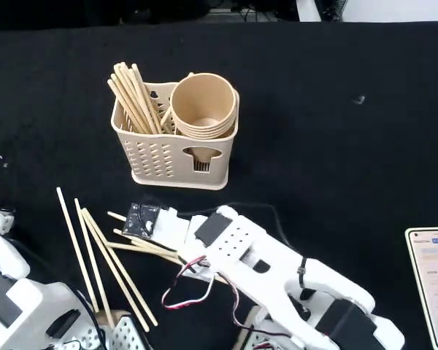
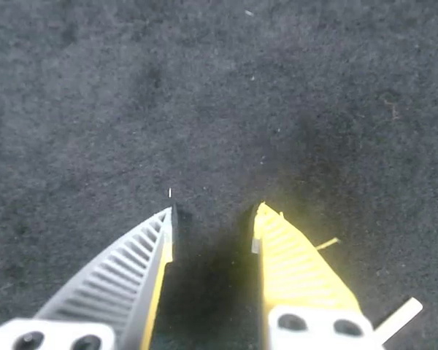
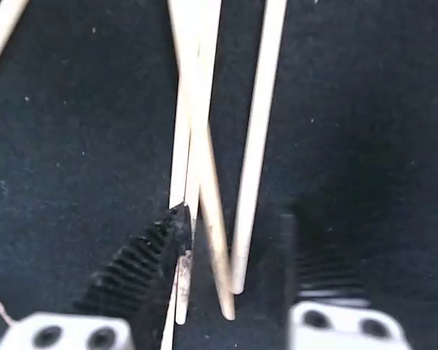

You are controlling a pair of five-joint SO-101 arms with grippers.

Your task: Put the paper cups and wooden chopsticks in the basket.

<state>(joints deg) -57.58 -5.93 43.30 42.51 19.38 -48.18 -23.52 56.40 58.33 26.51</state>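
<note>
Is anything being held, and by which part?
Nothing is held. The right gripper stands open around the ends of the chopsticks; the left gripper is open too.

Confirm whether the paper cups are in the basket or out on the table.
In: the stacked paper cups stand upright inside the basket, beside a bundle of chopsticks.

R arm [image 1: 277, 266] white, blk servos [image 1: 212, 228], red/white cables [image 1: 179, 288]; L hand [image 2: 213, 213] yellow/grey.

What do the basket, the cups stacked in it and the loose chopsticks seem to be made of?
The basket looks like moulded plastic: matte beige, with regular slots in its walls. The paper cups are nested, tan, with thin rolled rims, so probably kraft paper. The loose chopsticks are pale and look unvarnished, either wood or bamboo; I cannot tell which.
</note>
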